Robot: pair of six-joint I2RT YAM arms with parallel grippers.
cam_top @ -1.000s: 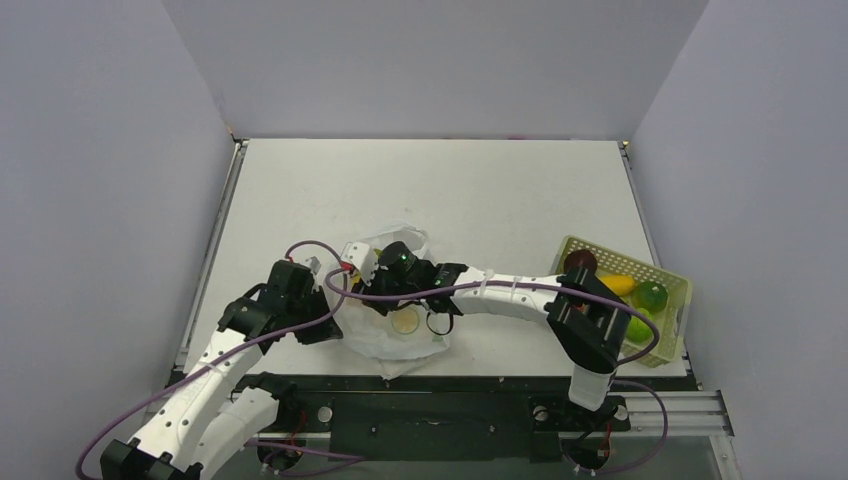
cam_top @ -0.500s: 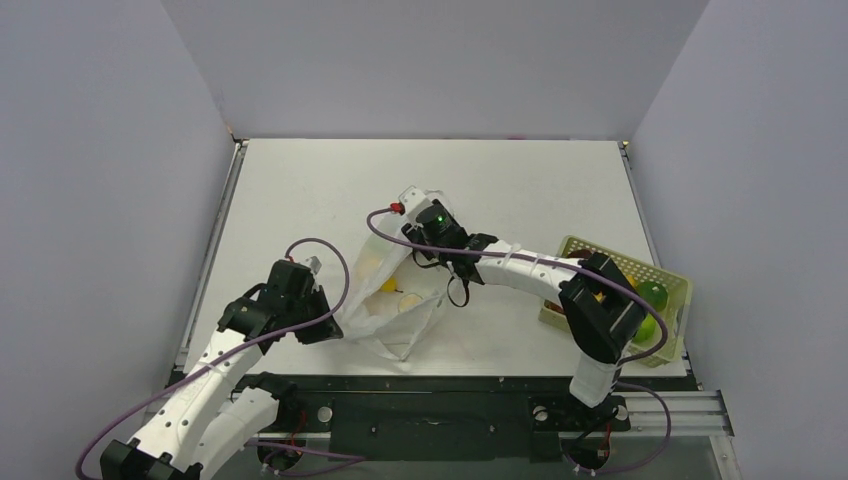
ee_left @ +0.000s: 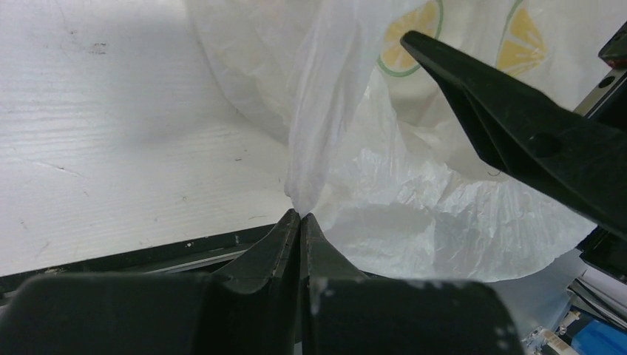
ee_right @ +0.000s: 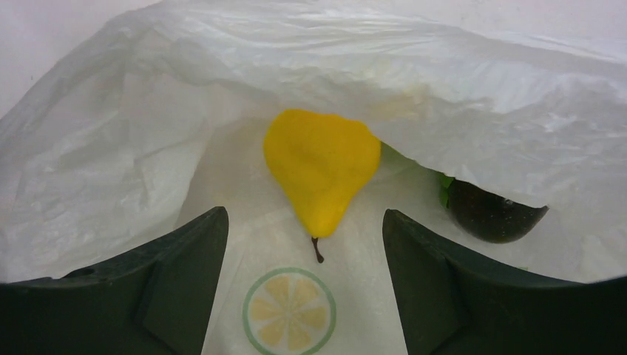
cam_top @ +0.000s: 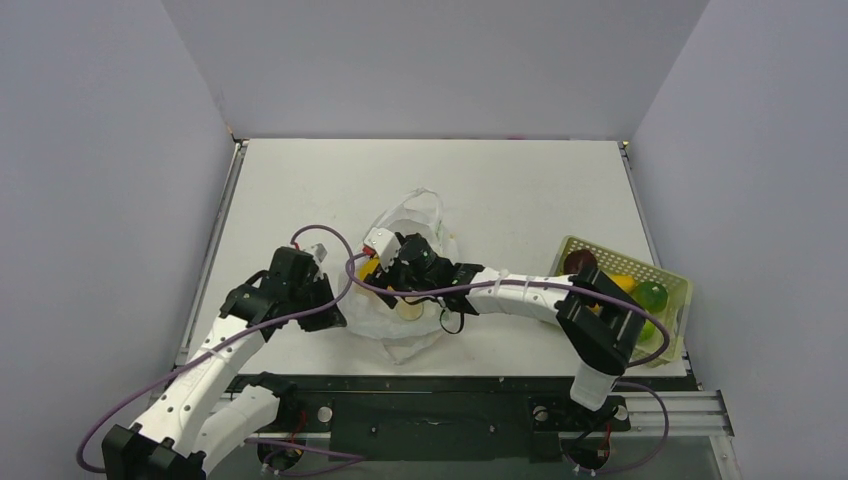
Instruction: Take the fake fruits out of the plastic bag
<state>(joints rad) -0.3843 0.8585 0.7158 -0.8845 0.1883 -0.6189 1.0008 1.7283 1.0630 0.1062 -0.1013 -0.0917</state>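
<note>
- The left fingers point(ee_left: 281, 248) are pressed together, pinching a fold of the plastic bag point(ee_left: 414, 200) right at their tips. The rest of the bag billows up ahead of them on the counter point(ee_left: 111, 163).
- The right fingers point(ee_right: 177, 281) are spread wide inside the bag's opening and grip nothing.
- A yellow pear-shaped fruit point(ee_right: 322, 166) lies on the bag film between and just ahead of the right fingertips. Its stem points toward them and it touches neither.
- A dark round fruit point(ee_right: 492, 214) sits ahead of the finger on the wrist view's right, half under a bag fold.
- A basket point(cam_top: 610, 253) holding more fruits stands well apart from both pairs of fingers.

The plastic bag point(ee_left: 414, 200) is thin, crinkled, translucent; the yellow fruit point(ee_right: 319, 163) looks matt; the counter point(ee_left: 111, 148) shows wood grain.
</note>
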